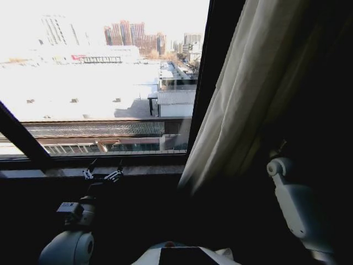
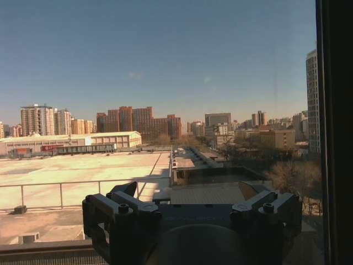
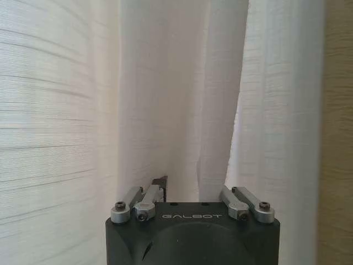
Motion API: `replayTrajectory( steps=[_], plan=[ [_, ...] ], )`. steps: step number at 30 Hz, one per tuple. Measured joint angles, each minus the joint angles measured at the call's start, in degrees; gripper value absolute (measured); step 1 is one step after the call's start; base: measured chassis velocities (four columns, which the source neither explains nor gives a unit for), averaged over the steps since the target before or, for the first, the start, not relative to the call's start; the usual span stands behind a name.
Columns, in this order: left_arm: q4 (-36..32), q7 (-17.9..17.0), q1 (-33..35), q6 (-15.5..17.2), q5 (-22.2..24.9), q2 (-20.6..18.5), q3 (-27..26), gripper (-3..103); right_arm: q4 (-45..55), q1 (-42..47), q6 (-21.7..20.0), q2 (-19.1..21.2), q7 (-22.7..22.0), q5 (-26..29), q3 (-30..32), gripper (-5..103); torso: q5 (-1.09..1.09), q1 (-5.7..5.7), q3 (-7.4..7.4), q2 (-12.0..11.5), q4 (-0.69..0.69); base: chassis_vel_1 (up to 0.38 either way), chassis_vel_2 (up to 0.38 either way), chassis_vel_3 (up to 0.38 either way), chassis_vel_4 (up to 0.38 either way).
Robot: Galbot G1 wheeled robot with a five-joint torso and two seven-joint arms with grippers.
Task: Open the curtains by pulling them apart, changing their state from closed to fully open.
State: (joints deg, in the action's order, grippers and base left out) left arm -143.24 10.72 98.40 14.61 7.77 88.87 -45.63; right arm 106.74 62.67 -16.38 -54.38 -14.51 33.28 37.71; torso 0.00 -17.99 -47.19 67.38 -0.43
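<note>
looking first at the curtains (image 1: 242,94), we see one cream, pleated panel gathered on the right of the window, hanging at a slant from the upper right down toward the sill, its lower edge ending just right of the dark window frame bar (image 1: 212,61). to the left of that bar the glass is uncovered, and through it we see flat rooftops and a row of city buildings (image 1: 132,36) in bright daylight. in the right wrist view the fabric (image 3: 176,99) hangs just in front of the right gripper (image 3: 193,187), its folds running vertically and a strip of tan wall (image 3: 339,132) showing beside it; the linkages of the jaws lean inward, so we read the jaws as only partly open, with a fold of cloth hanging between them, though we cannot tell whether the cloth is touching them. one dark fingertip (image 3: 160,182) shows against the fabric. in the head view the white right arm (image 1: 295,204) rises beside the lower part of the panel. the left gripper (image 1: 103,174) sits low by the window sill (image 1: 143,170), well apart from the fabric, with its jaws open and nothing between them; in the left wrist view the same gripper (image 2: 190,190) points out through the bare glass at the rooftops and blue sky, with the dark frame (image 2: 336,132) along one side. the left arm (image 1: 74,232) shows below it in shadow.
</note>
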Motion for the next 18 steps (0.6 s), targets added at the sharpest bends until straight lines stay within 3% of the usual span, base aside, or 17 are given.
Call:
replayTrajectory(
  steps=[4,7,8,11,13,16,18],
  plan=[
    [0.0,0.0,-0.1,0.1,0.0,0.1,-0.1,100,5.1,2.9,-0.8,-1.5,-0.2,0.2,-2.5,44,0.00,0.00,0.00,0.0,0.00,0.000,0.000,0.000,0.000],
    [0.0,0.0,-0.1,0.2,-0.1,0.2,0.0,100,10.3,7.4,-1.2,-2.5,-0.9,-1.0,-5.0,60,0.00,0.00,0.00,0.0,0.00,0.000,0.000,0.000,0.000],
    [0.0,0.0,-0.1,0.2,-0.1,0.2,0.0,100,10.3,7.4,-1.2,-2.5,-0.9,-1.0,-5.0,60,0.00,0.00,0.00,0.0,0.00,0.000,0.000,0.000,0.000],
    [0.0,0.0,0.0,0.2,-0.1,0.5,0.1,100,14.5,11.6,-1.2,-3.1,-1.1,-2.1,-5.6,77,0.00,0.00,0.00,0.0,-0.01,0.000,0.000,0.000,0.000],
    [0.0,0.0,0.0,0.2,-0.1,0.5,0.1,100,15.9,12.8,-1.1,-3.4,-1.1,-2.3,-5.7,77,0.00,0.00,0.00,0.0,-0.01,0.000,0.000,0.000,0.000],
    [0.0,0.0,-0.3,0.2,-0.1,0.7,0.2,100,19.1,15.7,-0.5,-4.9,-1.6,-3.3,-5.7,93,0.00,0.00,0.01,0.0,-0.01,0.000,0.000,0.000,0.000],
    [0.0,0.0,-0.3,0.2,-0.1,0.7,0.2,100,19.6,16.1,-0.4,-5.3,-1.8,-3.6,-5.7,97,0.00,0.00,0.01,0.0,-0.01,0.000,0.000,0.000,0.000]
  ],
)
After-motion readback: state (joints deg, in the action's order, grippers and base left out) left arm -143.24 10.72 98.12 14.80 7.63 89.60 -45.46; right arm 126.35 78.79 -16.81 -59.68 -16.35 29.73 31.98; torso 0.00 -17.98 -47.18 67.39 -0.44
